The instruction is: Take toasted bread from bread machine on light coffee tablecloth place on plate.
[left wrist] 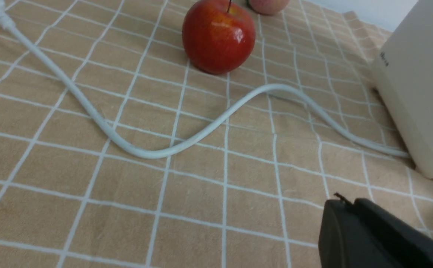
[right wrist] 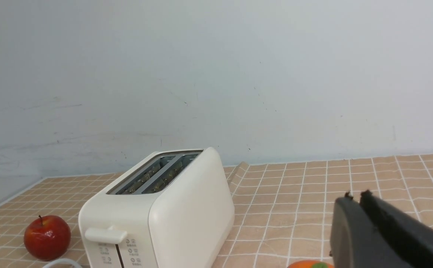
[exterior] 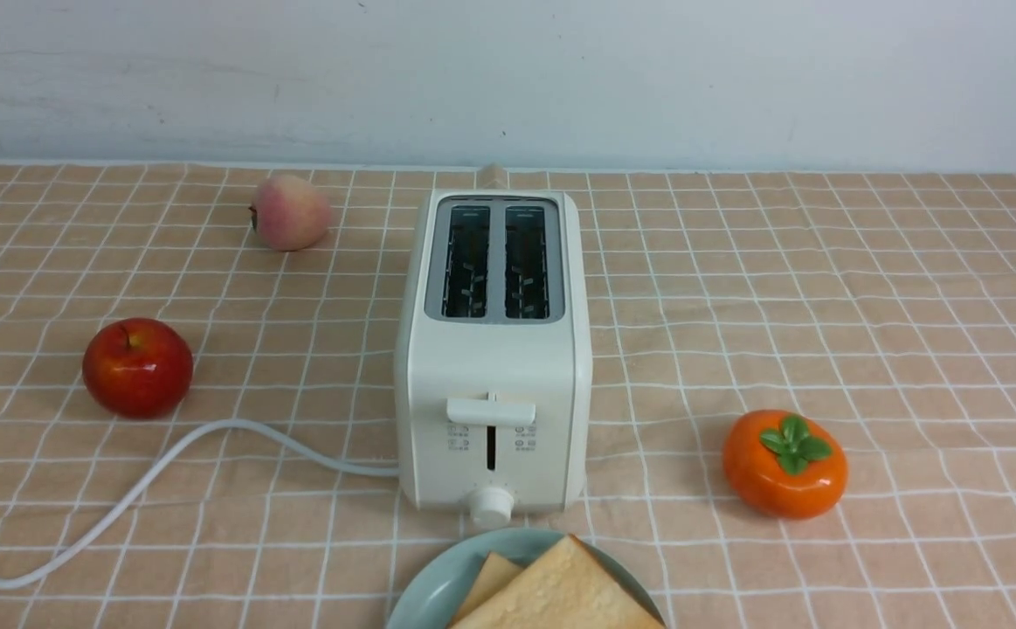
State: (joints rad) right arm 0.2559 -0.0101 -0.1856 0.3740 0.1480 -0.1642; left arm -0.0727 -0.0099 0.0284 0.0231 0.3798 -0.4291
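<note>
The cream-white bread machine stands in the middle of the light coffee tablecloth; both its slots are empty. Two slices of toasted bread lie overlapping on the pale green plate at the front edge, right before the toaster. Neither arm shows in the front view. In the left wrist view my left gripper is shut and empty, low over the cloth beside the toaster's side. My right gripper is shut on nothing, raised to the right of the toaster.
A red apple and a peach lie left of the toaster, an orange persimmon to its right front. The white cord snakes from the toaster to the left front edge. A pale wall closes the back.
</note>
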